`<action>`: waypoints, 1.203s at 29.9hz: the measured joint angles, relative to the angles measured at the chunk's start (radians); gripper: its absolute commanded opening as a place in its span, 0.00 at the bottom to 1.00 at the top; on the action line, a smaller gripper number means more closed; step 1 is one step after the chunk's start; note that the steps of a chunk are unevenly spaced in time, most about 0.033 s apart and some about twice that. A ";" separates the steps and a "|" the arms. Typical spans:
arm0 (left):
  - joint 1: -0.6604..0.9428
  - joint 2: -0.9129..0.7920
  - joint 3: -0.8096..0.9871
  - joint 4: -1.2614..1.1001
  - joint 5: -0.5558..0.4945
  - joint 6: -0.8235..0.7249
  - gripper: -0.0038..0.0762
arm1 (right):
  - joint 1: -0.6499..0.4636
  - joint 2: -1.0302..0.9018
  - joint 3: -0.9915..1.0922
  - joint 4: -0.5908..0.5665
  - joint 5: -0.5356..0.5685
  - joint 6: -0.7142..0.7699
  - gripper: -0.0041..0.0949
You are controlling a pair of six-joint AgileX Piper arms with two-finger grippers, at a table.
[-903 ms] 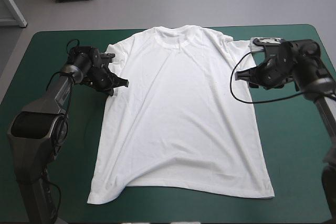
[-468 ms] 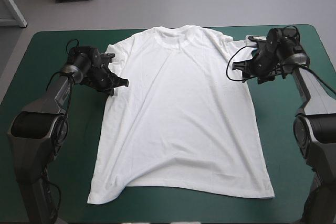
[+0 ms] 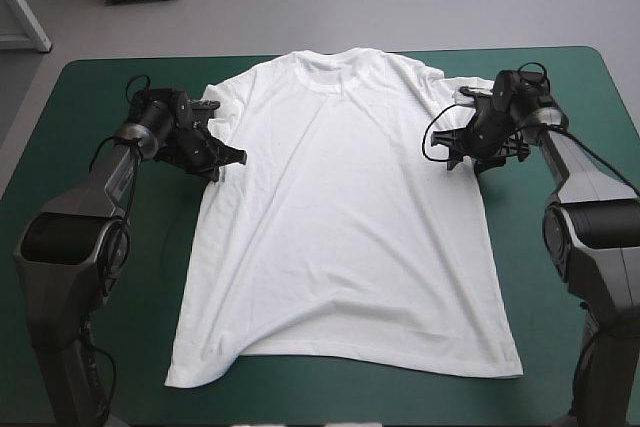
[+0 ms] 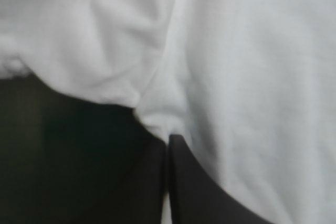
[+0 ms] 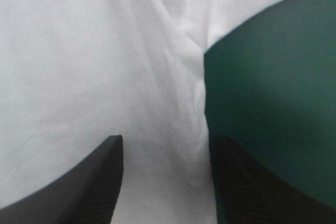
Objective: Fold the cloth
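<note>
Left pincer point(image 4: 168, 139) pinches T-shirt point(image 3: 340, 217) (right pincer point(image 5: 165, 140) agape)

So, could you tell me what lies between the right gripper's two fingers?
White fabric of the T-shirt, up to its side edge; the right wrist view shows it.

Bench point(image 3: 575, 62): we see its teal-green cover point(image 3: 350, 394).
On it: T-shirt point(image 3: 340, 227) — white, spread flat, collar toward far edge.

We count one T-shirt point(image 3: 340, 217), one teal-green table point(image 3: 80, 97), and two of one kind: left gripper point(image 3: 232, 159), right gripper point(image 3: 450, 153).
</note>
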 measured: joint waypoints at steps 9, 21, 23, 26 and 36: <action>0.000 0.001 0.000 -0.008 -0.005 0.000 0.04 | 0.045 0.019 -0.019 -0.069 0.014 -0.001 0.03; -0.001 0.010 -0.084 -0.024 0.048 0.003 0.04 | 0.084 0.008 -0.117 -0.073 0.097 0.025 0.02; -0.001 -0.009 -0.129 -0.026 0.059 0.011 0.04 | 0.084 -0.029 -0.137 -0.075 0.102 0.027 0.02; -0.001 -0.048 -0.196 -0.030 0.080 0.024 0.04 | 0.084 -0.092 -0.147 -0.082 0.106 0.027 0.02; -0.001 -0.192 -0.351 -0.032 0.107 0.052 0.04 | 0.084 -0.307 -0.158 -0.121 0.102 0.027 0.02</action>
